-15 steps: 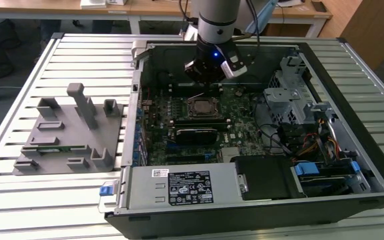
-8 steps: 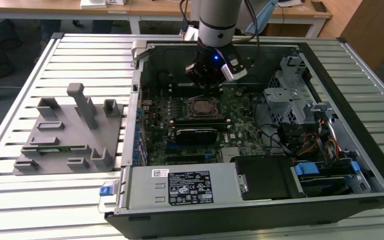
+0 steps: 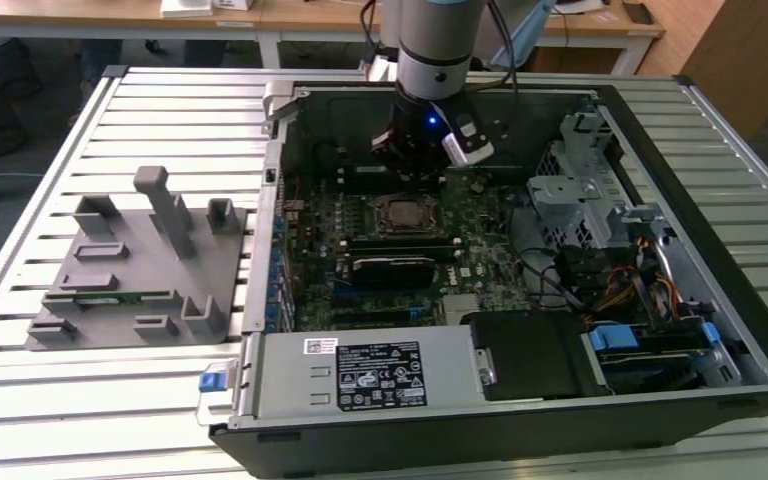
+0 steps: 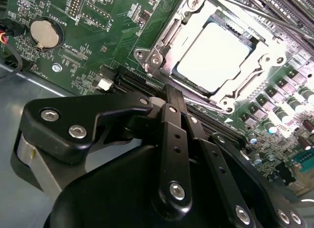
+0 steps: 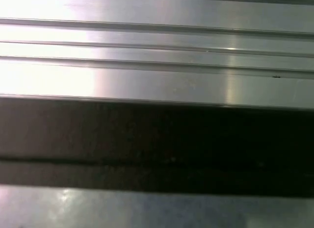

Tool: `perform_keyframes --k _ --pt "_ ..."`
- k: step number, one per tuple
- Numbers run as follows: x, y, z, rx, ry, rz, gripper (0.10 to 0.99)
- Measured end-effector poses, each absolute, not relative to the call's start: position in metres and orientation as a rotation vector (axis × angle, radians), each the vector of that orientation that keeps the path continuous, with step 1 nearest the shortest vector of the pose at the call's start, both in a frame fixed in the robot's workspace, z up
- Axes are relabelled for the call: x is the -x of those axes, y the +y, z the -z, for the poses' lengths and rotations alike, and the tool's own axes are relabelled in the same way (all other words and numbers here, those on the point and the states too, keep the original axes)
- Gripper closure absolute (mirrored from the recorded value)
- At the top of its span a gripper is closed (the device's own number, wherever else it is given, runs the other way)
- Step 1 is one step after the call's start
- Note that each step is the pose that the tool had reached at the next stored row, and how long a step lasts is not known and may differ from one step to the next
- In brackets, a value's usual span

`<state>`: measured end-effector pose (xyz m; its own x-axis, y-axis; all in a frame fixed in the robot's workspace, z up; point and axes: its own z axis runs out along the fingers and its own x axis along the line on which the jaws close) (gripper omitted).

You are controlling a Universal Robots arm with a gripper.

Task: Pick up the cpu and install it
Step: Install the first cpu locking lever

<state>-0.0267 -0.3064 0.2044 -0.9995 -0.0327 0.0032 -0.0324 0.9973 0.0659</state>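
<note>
Second wrist view shows the cpu [image 4: 216, 59] lying flat in the socket [image 4: 162, 56] of the motherboard [image 4: 98, 37], its pale metal top framed on all sides by the silvery retention bracket, so it sits boxed in with no free edge. In the exterior view the cpu [image 3: 399, 212] sits mid-board inside the open computer case [image 3: 704, 330], whose walls close it in on every side. The gripper [image 3: 411, 165] hangs just behind the socket, apart from the chip; its fingers are closed, though its black linkages [image 4: 171, 154] partly cover the fingertips. Nothing is seen held. The grey fixture [image 3: 137, 270] stands well apart toward the exterior view's left on the ribbed table [image 3: 37, 400]. The first wrist view gives ribbed metal [image 5: 157, 66] and a dark band, hard to place.
</note>
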Motion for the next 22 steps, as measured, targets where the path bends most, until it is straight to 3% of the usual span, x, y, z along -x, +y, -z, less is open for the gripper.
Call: perform_keyframes --k 22 --pt "0.0261 -0.3064 -0.2002 -0.051 -3.136 0.073 0.980"
